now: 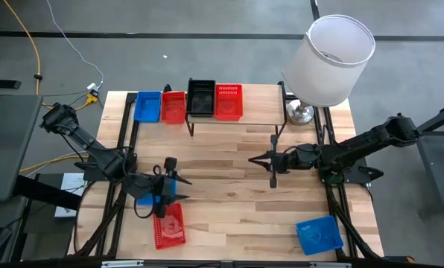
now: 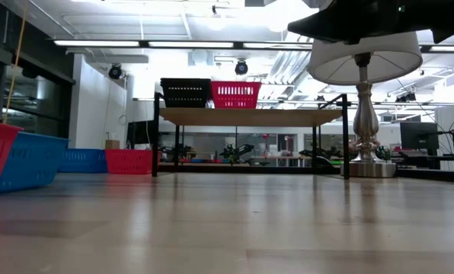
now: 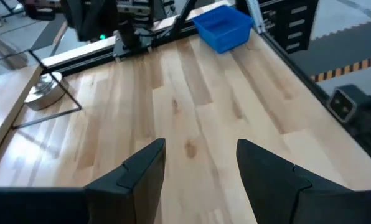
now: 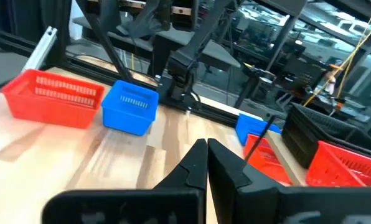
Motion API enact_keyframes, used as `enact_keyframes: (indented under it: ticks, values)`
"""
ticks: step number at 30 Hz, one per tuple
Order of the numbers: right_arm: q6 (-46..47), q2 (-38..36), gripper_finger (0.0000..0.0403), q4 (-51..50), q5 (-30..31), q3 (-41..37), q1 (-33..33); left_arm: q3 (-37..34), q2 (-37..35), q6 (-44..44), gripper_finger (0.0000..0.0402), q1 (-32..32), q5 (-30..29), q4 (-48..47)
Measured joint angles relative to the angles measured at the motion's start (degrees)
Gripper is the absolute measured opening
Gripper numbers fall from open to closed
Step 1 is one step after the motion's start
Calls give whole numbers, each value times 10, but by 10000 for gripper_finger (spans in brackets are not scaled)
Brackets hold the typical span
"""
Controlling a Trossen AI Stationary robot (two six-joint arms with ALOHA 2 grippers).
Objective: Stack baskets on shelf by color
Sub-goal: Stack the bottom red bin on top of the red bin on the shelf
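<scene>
On the shelf (image 1: 237, 123) a black basket (image 1: 201, 97) and a red basket (image 1: 229, 101) stand side by side on the plank. Left of the shelf, a blue basket (image 1: 147, 106) and a red basket (image 1: 173, 106) rest on the table. A second red basket (image 1: 169, 225) and a second blue basket (image 4: 131, 107) sit near the front left. A third blue basket (image 1: 319, 234) lies at the front right. My left gripper (image 3: 201, 165) hovers open above the table's left half with nothing between its fingers. My right gripper (image 4: 207, 155) is shut and empty, right of the table's middle, pointing left.
A lamp with a white shade (image 1: 330, 59) stands on its metal base (image 1: 300, 113) at the far right corner, beside the shelf. Black frame rails run along both table sides. Bare wood lies between the two grippers (image 1: 222, 179).
</scene>
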Motion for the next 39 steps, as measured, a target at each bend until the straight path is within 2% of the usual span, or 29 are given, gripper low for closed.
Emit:
enact_keyframes:
  ticks: [14,26,32,39]
  values:
    - [32,0,0,-1,1,0,-37,0,0,-19,191,73,-3,0]
    - [59,0,0,-5,0,0,-37,-2,-4,-19,191,82,11,-2]
    - [81,0,0,-6,0,0,-37,-48,-44,-39,191,81,-7,50]
    - [87,0,0,-10,0,0,-37,-127,-121,-70,191,81,-10,106]
